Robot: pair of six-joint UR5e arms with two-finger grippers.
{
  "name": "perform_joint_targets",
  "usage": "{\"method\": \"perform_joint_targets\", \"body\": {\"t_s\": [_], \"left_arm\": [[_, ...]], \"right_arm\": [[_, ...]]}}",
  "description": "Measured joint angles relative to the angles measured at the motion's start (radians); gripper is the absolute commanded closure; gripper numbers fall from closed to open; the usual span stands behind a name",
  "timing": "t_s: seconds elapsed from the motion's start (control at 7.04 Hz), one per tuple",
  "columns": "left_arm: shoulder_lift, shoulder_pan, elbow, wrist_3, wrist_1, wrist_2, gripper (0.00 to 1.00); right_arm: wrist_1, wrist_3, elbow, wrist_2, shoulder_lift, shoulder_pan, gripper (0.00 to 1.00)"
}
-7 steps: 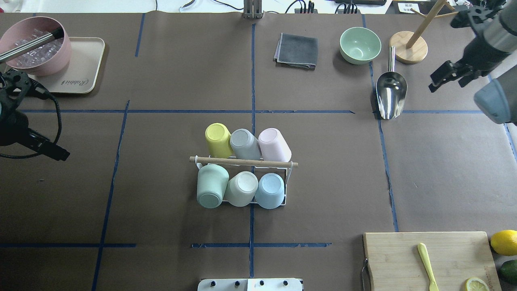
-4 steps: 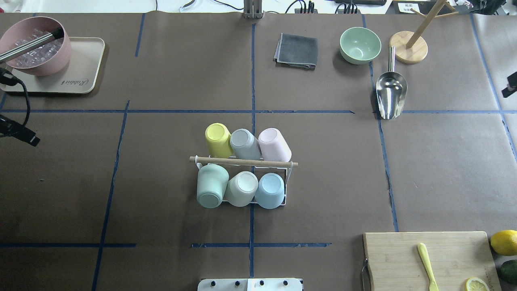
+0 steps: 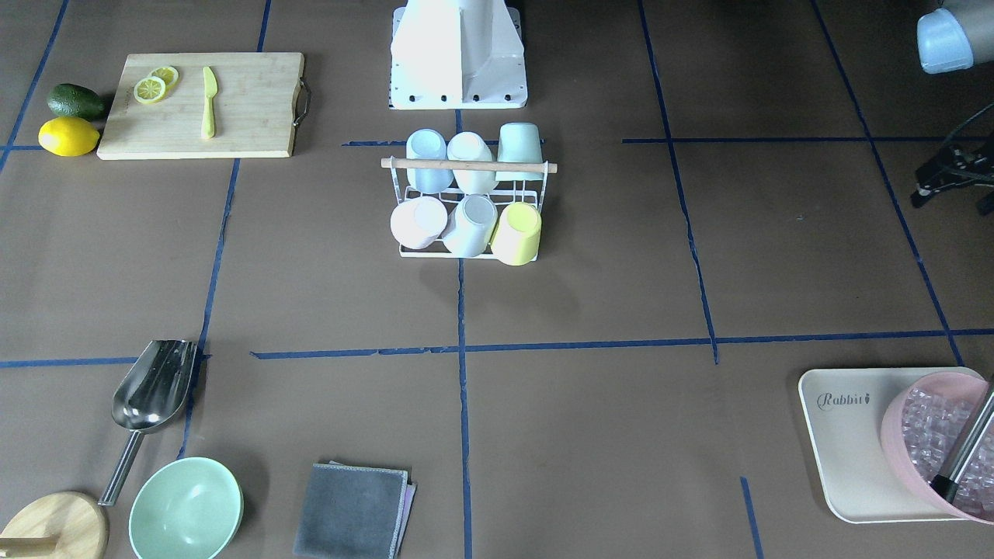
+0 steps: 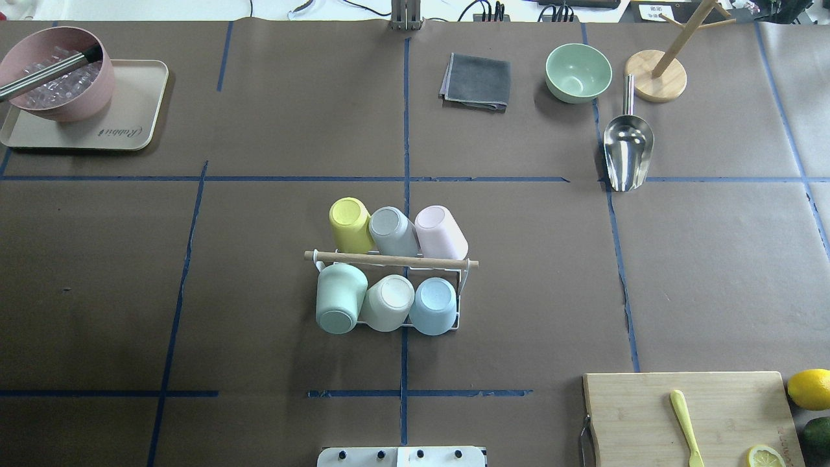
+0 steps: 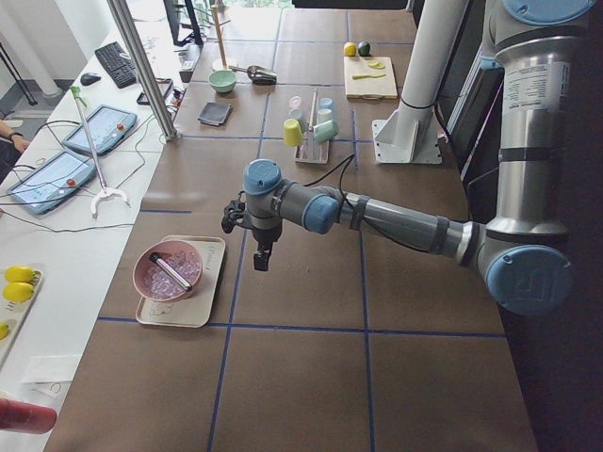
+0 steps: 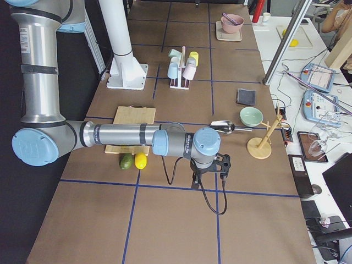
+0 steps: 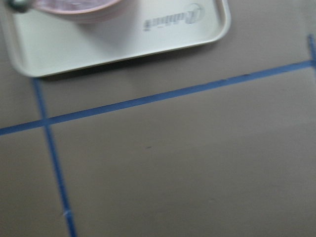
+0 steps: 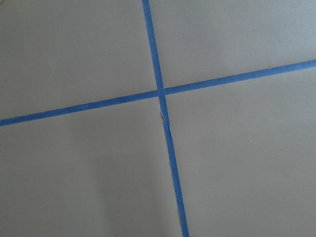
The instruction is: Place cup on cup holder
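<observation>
The cup holder, a white wire rack with a wooden rod (image 4: 389, 260), stands at the table's middle and also shows in the front view (image 3: 466, 164). Several cups hang upside down on its prongs: yellow (image 4: 350, 224), grey (image 4: 391, 231) and pink (image 4: 441, 232) on the far row, green (image 4: 338, 299), pale (image 4: 388, 303) and blue (image 4: 433, 306) on the near row. My left gripper (image 5: 262, 256) hovers far left near the tray, and shows only in part at the front view's edge (image 3: 943, 177). My right gripper (image 6: 210, 175) hovers far right. Both are wide open. Neither holds a cup.
A pink bowl of ice (image 4: 58, 74) sits on a beige tray (image 4: 130, 130) at the far left. A grey cloth (image 4: 476, 81), green bowl (image 4: 577, 71), metal scoop (image 4: 628, 152) and wooden stand (image 4: 656, 76) lie at the back. A cutting board (image 4: 687, 418) and lemon (image 4: 809, 388) sit front right.
Both arms have drawn outward and left the overhead view, the left to the left and the right to the right. The cups and rack have not moved.
</observation>
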Motion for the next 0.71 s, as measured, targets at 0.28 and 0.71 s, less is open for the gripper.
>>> {"method": "perform_joint_targets", "body": {"t_s": [0.28, 0.71], "left_arm": [[0.086, -0.108, 0.004, 0.121, 0.022, 0.002, 0.00], [0.118, -0.185, 0.020, 0.234, 0.064, -0.016, 0.00]], "right_arm": [[-0.003, -0.062, -0.010, -0.006, -0.024, 0.019, 0.00], [0.002, -0.079, -0.010, -0.044, -0.040, 0.021, 0.00]]}}
